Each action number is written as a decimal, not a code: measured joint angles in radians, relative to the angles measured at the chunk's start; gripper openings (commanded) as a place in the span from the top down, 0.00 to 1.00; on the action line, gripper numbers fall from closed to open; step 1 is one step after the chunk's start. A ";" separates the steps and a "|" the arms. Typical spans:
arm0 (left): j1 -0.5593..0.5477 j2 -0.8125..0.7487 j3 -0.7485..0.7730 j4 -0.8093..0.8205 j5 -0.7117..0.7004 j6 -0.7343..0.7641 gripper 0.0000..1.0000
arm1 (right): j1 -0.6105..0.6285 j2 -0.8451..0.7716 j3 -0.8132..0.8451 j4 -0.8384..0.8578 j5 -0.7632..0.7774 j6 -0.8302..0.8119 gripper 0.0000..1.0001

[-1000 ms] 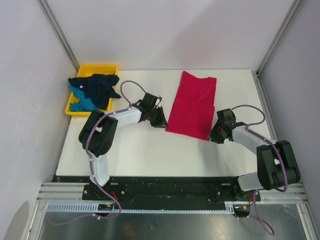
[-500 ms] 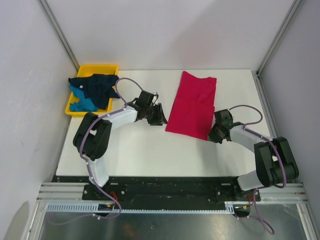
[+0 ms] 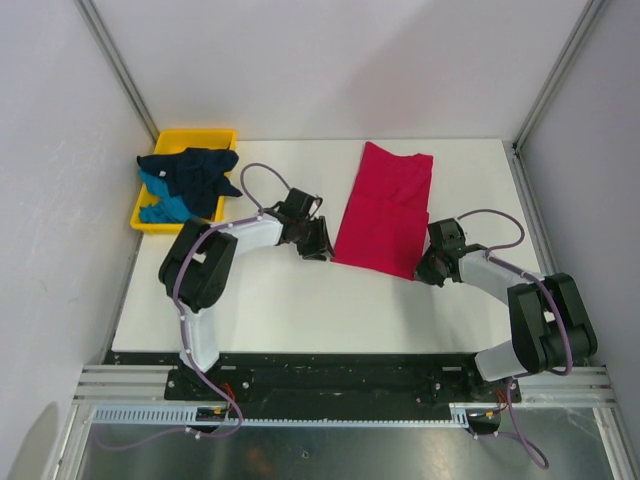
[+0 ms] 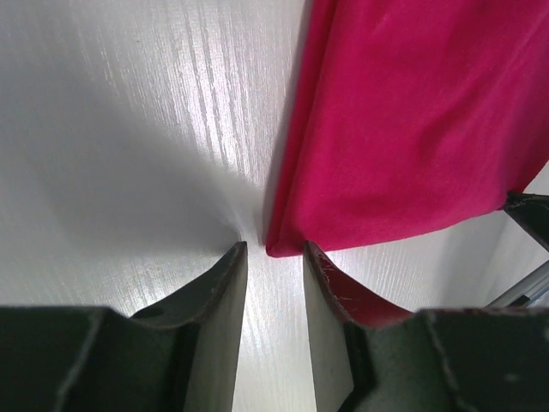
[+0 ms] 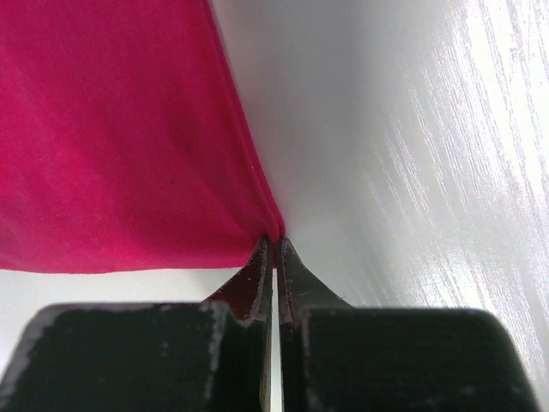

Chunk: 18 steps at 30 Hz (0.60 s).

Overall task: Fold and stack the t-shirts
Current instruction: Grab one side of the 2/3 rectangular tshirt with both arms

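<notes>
Fingertips [image 5: 253,287] of the right gripper [image 5: 274,247] are pinching a corner of the folded crimson-pink cloth t-shirt [image 5: 111,129], the left gripper [image 4: 274,251] sitting spread at another.

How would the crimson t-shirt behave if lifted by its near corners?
Probably floppy: the crimson t-shirt lies flat in soft layers, so it should sag. Likely light, being thin cloth. The right claw pinches only its corner tip, so it may slip out.
</notes>
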<state>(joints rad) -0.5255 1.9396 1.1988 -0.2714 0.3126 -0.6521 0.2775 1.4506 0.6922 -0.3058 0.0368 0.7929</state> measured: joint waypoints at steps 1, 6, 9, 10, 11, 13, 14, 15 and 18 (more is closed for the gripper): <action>-0.001 0.001 0.000 0.000 -0.001 -0.001 0.64 | 0.000 0.001 0.000 0.001 0.000 0.000 1.00; -0.010 0.004 0.002 0.002 -0.015 -0.004 0.65 | 0.000 0.002 0.000 0.005 -0.001 0.000 1.00; -0.025 0.004 0.006 0.000 -0.038 -0.005 0.67 | 0.000 0.003 0.000 0.006 -0.001 0.000 1.00; -0.031 0.004 0.008 0.000 -0.048 -0.005 0.68 | 0.000 0.003 0.000 0.007 -0.001 0.000 1.00; -0.037 0.005 0.008 0.001 -0.056 -0.006 0.69 | 0.000 0.003 0.000 0.007 -0.001 0.000 1.00; -0.046 0.005 0.009 0.000 -0.071 -0.012 0.72 | 0.000 0.003 0.000 0.007 -0.001 -0.001 1.00; -0.050 0.005 0.010 0.000 -0.079 -0.015 0.74 | 0.000 0.003 0.000 0.008 -0.001 -0.002 1.00; -0.055 0.005 0.010 0.000 -0.086 -0.021 0.78 | 0.000 0.003 0.000 0.008 -0.001 -0.003 1.00; -0.066 0.007 0.012 -0.002 -0.113 -0.037 0.95 | 0.000 0.003 0.000 0.010 -0.002 -0.008 1.00</action>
<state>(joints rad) -0.5919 1.9469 1.2110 -0.2733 0.1997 -0.6891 0.2775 1.4532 0.6922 -0.2962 0.0349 0.7845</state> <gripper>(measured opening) 0.183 0.012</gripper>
